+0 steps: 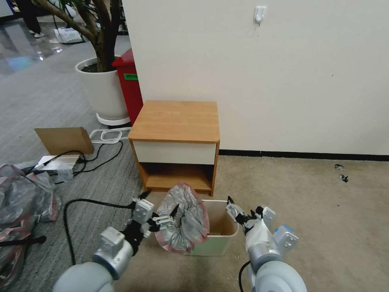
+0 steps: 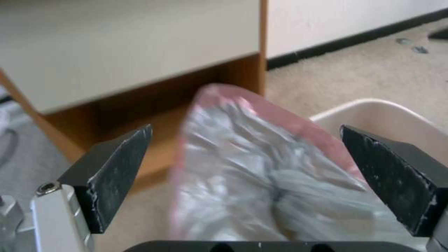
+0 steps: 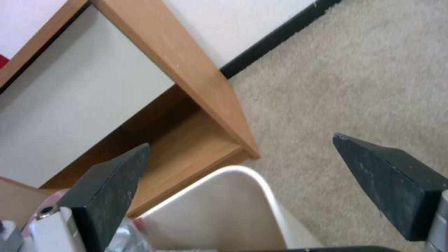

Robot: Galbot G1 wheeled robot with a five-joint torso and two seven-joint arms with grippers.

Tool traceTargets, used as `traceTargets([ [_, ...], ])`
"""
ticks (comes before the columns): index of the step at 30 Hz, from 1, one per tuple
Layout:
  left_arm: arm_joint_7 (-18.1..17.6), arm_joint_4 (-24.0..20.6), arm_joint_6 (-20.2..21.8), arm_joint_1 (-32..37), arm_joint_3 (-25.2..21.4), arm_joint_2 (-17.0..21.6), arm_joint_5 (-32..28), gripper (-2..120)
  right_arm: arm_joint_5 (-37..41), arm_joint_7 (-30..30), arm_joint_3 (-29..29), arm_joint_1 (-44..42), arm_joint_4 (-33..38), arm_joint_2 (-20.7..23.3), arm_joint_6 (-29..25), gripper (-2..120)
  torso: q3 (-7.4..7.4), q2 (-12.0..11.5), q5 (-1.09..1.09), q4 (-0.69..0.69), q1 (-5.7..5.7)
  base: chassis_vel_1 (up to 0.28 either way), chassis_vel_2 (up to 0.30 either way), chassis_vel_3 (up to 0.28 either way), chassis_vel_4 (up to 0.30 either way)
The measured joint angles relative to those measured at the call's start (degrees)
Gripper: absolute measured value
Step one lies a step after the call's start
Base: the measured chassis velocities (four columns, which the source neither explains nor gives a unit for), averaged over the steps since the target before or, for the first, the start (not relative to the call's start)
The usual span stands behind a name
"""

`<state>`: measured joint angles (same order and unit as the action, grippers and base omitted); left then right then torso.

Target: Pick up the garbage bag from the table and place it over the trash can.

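Nearest the head camera, the two grey arms reach forward and down toward the floor. Left gripper (image 1: 172,216) sits at the near-left side of the garbage bag (image 1: 183,221); its wrist view shows both fingers (image 2: 117,171) spread wide with the crinkled grey plastic between them, neither pad clearly pressing on it. Right gripper (image 1: 237,211) hovers just above the right rim of the trash can (image 1: 221,235), its jaws likewise spread and holding nothing.

Garbage bag: off the bench, draped over the left side of the trash can, its pink-red rim standing up in a loop above the bin's left edge and partly hanging outside it. Right half of the bin's mouth is uncovered, bare cream interior showing.

Behind stands the bench (image 1: 176,119), its top bare, lower shelf open. Beyond it are a red bin (image 1: 129,83) and a white plant pot (image 1: 103,89); a heap of plastic bags (image 1: 22,202) lies at far left.

Step in hand, as judged: fitting the bag over the can, pick-up complete. Next move would call for a hold on the free rim and stretching it across to the right edge of the can.
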<state>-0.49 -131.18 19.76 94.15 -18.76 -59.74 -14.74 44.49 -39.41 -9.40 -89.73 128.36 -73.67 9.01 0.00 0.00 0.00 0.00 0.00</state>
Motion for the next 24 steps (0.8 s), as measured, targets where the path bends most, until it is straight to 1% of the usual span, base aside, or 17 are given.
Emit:
traceTargets([
  [3, -2.0, 2.4, 1.0, -1.9, 3.8, -1.8, 0.1, 100, -0.8, 0.5, -0.4, -0.1, -0.8, -0.1, -0.2, 100, 0.00, 0.0, 0.00, 0.00, 0.00, 0.000, 0.000, 0.000, 0.000],
  [5, -2.5, 2.7, 1.2, -2.1, 4.2, -2.0, 0.1, 100, -0.9, 0.5, -0.5, -0.1, -1.0, -0.1, -0.2, 100, 0.00, 0.0, 0.00, 0.00, 0.00, 0.000, 0.000, 0.000, 0.000],
  [7, -4.2, 2.9, 2.1, -2.5, 4.9, -2.6, 0.0, 95, -1.1, 0.6, -0.5, -0.1, -1.4, -0.1, -0.2, 100, 0.00, 0.0, 0.01, -0.01, 0.00, 0.000, 0.000, 0.000, 0.000],
  [8, -4.2, 2.9, 2.1, -2.5, 4.9, -2.6, 0.0, 95, -1.1, 0.6, -0.5, -0.1, -1.4, -0.1, -0.2, 100, 0.00, 0.0, 0.01, -0.01, 0.00, 0.000, 0.000, 0.000, 0.000],
  [9, -5.6, 3.0, 2.7, -2.5, 5.1, -2.9, -0.1, 91, -1.2, 0.7, -0.6, 0.0, -1.6, -0.1, -0.3, 100, 0.00, 0.0, 0.01, 0.00, 0.00, 0.000, 0.000, 0.000, 0.000],
  [10, -5.7, 3.0, 2.8, -2.5, 5.2, -2.9, -0.1, 91, -1.2, 0.7, -0.6, 0.0, -1.6, -0.1, -0.3, 100, 0.00, 0.0, 0.01, 0.00, 0.00, 0.000, 0.000, 0.000, 0.000],
  [11, -7.4, 3.0, 3.3, -2.6, 5.3, -3.1, -0.2, 81, -1.2, 1.0, -0.6, 0.2, -1.7, -0.1, -0.3, 100, 0.00, 0.0, 0.00, 0.00, 0.00, 0.000, 0.000, 0.000, 0.000],
  [12, -8.4, 3.1, 3.4, -2.5, 5.2, -3.3, -0.2, 76, -1.3, 1.3, -0.7, 0.3, -1.8, -0.1, -0.4, 100, 0.00, 0.0, 0.01, 0.00, 0.00, 0.000, 0.000, 0.000, 0.000],
  [13, -8.4, 3.1, 3.4, -2.5, 5.2, -3.3, -0.2, 76, -1.3, 1.3, -0.7, 0.3, -1.8, -0.1, -0.4, 100, 0.00, 0.0, 0.01, 0.00, 0.00, 0.000, 0.000, 0.000, 0.000],
  [14, -9.7, 3.1, 3.6, -2.3, 4.8, -3.5, -0.3, 70, -1.5, 2.2, -0.9, 0.6, -1.9, 0.0, -0.5, 100, 0.00, 0.0, 0.00, 0.00, 0.00, 0.000, 0.000, 0.000, 0.000],
  [15, -10.0, 3.2, 3.6, -2.2, 4.7, -3.5, -0.3, 68, -1.7, 2.4, -1.0, 0.7, -2.0, 0.0, -0.5, 100, 0.00, 0.0, 0.01, 0.00, 0.00, 0.000, 0.000, 0.000, 0.000],
  [16, -10.6, 3.3, 3.6, -2.0, 4.4, -3.5, -0.4, 62, -2.2, 3.1, -1.2, 0.9, -2.1, 0.1, -0.6, 100, 0.00, 0.0, 0.01, 0.01, 0.00, 0.000, 0.000, 0.000, 0.000],
  [17, -10.6, 3.3, 3.6, -2.0, 4.4, -3.5, -0.4, 62, -2.2, 3.1, -1.2, 0.9, -2.1, 0.1, -0.6, 100, 0.00, 0.0, 0.01, 0.01, 0.00, 0.000, 0.000, 0.000, 0.000],
  [19, -11.2, 3.5, 3.8, -1.8, 4.1, -3.5, -0.5, 54, -3.1, 4.0, -1.7, 1.3, -2.3, 0.2, -0.9, 100, 0.00, 0.0, 0.01, 0.00, 0.00, 0.000, 0.000, 0.000, 0.000],
  [20, -11.5, 3.8, 3.9, -1.7, 3.9, -3.5, -0.5, 54, -3.5, 4.4, -2.0, 1.6, -2.4, 0.2, -1.1, 100, 0.00, 0.0, 0.00, 0.01, 0.00, 0.000, 0.000, 0.000, 0.000],
  [21, -11.6, 4.2, 3.9, -1.6, 3.9, -3.5, -0.6, 57, -3.7, 4.6, -2.4, 1.9, -2.5, 0.3, -1.3, 100, 0.00, 0.0, 0.00, 0.01, 0.00, 0.000, 0.000, 0.000, 0.000],
  [24, -11.7, 4.5, 3.9, -1.7, 4.0, -3.5, -0.7, 59, -3.8, 4.7, -2.8, 2.1, -2.5, 0.3, -1.4, 100, 0.00, 0.0, 0.00, 0.01, 0.00, 0.000, 0.000, 0.000, 0.000],
])
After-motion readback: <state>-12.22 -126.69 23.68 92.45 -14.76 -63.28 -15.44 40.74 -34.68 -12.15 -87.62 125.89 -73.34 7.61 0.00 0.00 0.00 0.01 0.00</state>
